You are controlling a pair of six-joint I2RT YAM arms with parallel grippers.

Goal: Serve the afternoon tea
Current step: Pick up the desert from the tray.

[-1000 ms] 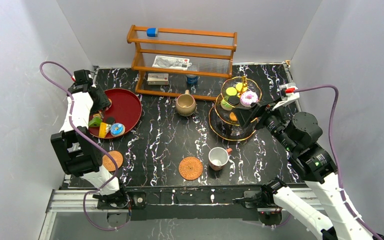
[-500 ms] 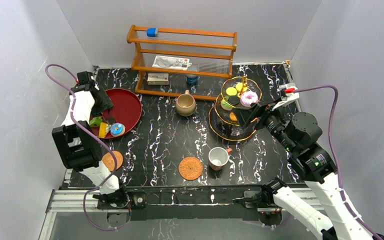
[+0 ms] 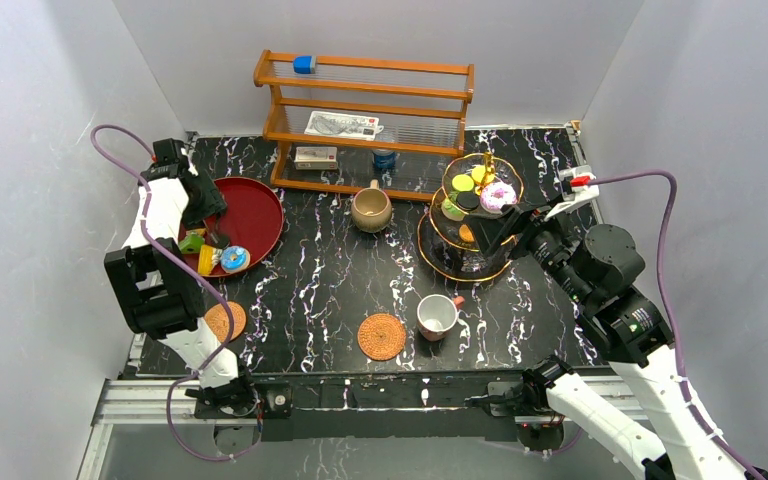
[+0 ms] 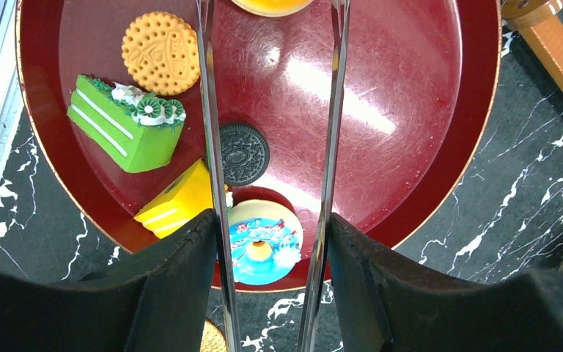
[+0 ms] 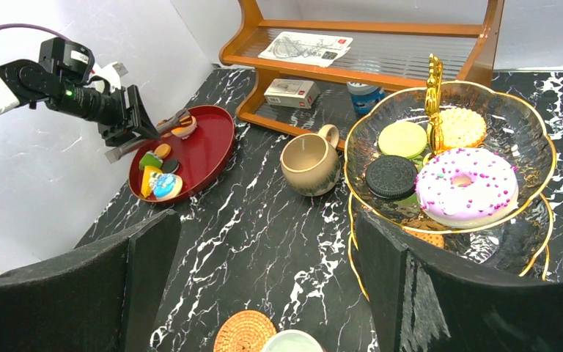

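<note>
Black marbled table [image 3: 340, 270]: carries every item listed. Wooden rack [image 3: 360, 64]: stands along the back wall, with boxes and a can on its shelves.

Gold-rimmed tiered glass stand [image 5: 517, 110]: upright at the right rear of the table. Right gripper [image 5: 264, 235]: just beside the stand on its near side, jaws spread wide with nothing between them.

Red tray [image 4: 396, 88]: left rear of the table. Left gripper [image 4: 273, 44]: above the tray, long thin fingers parted, grasping nothing. A dark sandwich biscuit [image 4: 243, 152] lies flat on the tray between the fingers, closer to one than the other; whether it touches cannot be told.

Tan mug [image 3: 370, 210]: upright on the table in front of the rack, between tray and stand. White red-handled cup [image 3: 437, 316]: upright near the front edge, just beside the centre coaster [image 3: 381, 336], not on it. Second coaster [image 3: 225, 321]: front left, near the left arm.

Pastries, top tier: pink doughnut [image 5: 465, 187], black cookie [image 5: 391, 176], green disc [image 5: 402, 138], yellow biscuit [image 5: 460, 126].

Pastries, tray: green cake slice [image 4: 126, 123], round biscuit [image 4: 160, 53], yellow wedge [image 4: 179, 207], and blue-iced doughnut [image 4: 262, 242] at the near rim
</note>
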